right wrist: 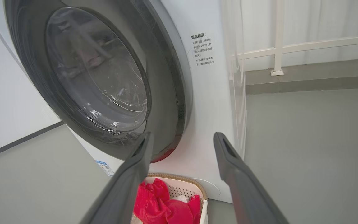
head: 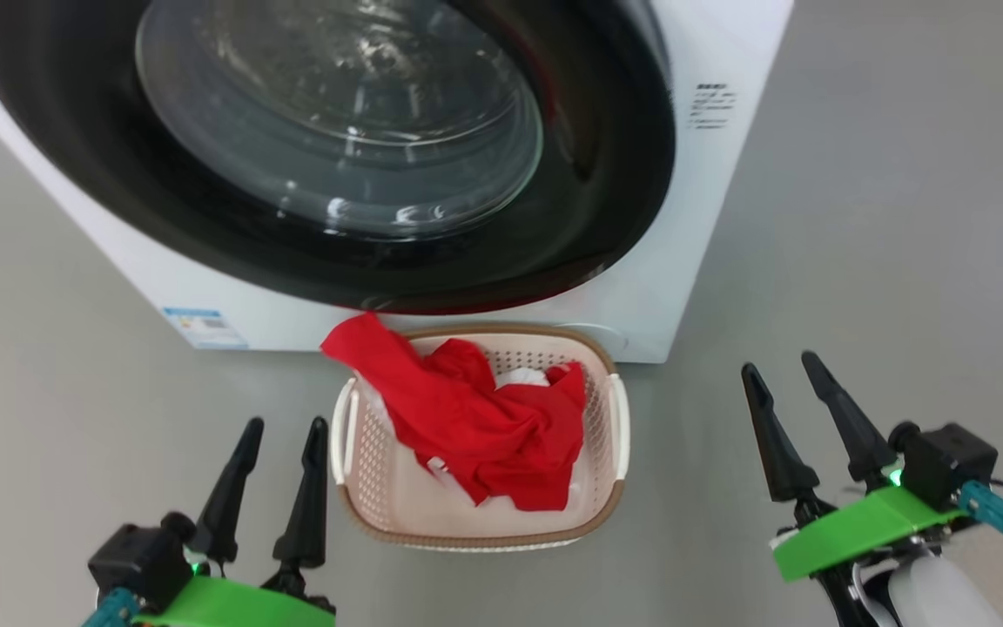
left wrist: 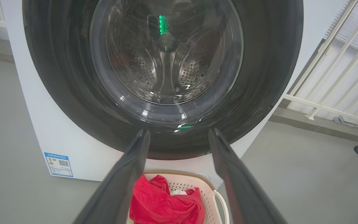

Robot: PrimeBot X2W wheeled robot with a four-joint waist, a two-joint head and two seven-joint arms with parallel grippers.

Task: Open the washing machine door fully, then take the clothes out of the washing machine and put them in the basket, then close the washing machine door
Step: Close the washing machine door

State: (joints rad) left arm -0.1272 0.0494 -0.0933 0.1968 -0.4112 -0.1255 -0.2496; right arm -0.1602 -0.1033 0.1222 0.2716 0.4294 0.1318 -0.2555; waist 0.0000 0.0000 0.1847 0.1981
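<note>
Head view: one big white front-loading washing machine (head: 641, 287) fills the top; its round door (head: 606, 174), glossy black rim around a clear glass bowl, lies against the front as far as I can judge. One small cream perforated plastic basket (head: 501, 333) with a brown woven-look rim stands on the grey floor (head: 858, 261) just before the machine; bright red clothes (head: 484, 427) with a scrap of white cloth are heaped in it, one corner draped over the rim. The left gripper (head: 286, 424) and right gripper (head: 777, 361) flank the basket, apart from it; jaws spread on both, nothing held; bare floor lies between each and the basket.

Left wrist view: the perforated steel drum (left wrist: 166, 68) reads clearly through the glass, where the head view gives me glare; one blue sticker (left wrist: 58, 164) low on the front; white railing (left wrist: 337, 62) to the right.

Right wrist view: one block of black printed text (right wrist: 203, 49) beside the door.
</note>
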